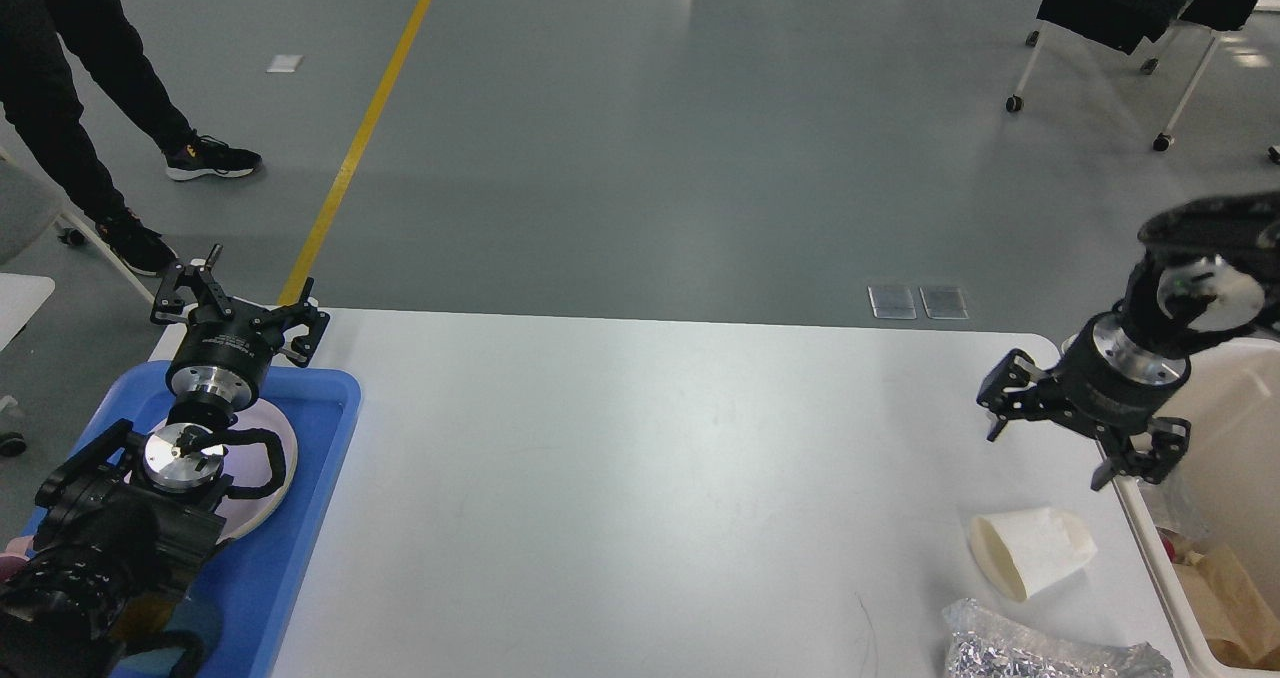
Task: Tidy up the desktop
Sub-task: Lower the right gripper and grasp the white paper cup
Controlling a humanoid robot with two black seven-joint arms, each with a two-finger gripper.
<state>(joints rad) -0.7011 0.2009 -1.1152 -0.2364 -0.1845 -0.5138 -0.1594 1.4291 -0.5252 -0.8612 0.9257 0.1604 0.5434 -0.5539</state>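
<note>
Hovering above the desktop [640, 478], both grippers' jaws gape wide, empty.

Left hand [240, 301] spread wide, right hand [1085, 446] spread, pointing down

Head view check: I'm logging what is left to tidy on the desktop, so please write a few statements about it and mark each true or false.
1. A white paper cup lies on its side on the desktop. True.
2. The right gripper is shut on the cup. False: it hangs open above the desktop, apart from the cup.
3. Crumpled foil sits at the near edge of the desktop, close to the cup. True.
4. The left gripper holds the foil. False: it is open and empty, at the far end of the blue tray.
5. The cream bin stands at the desktop's left end. False: it is at the right end.
</note>
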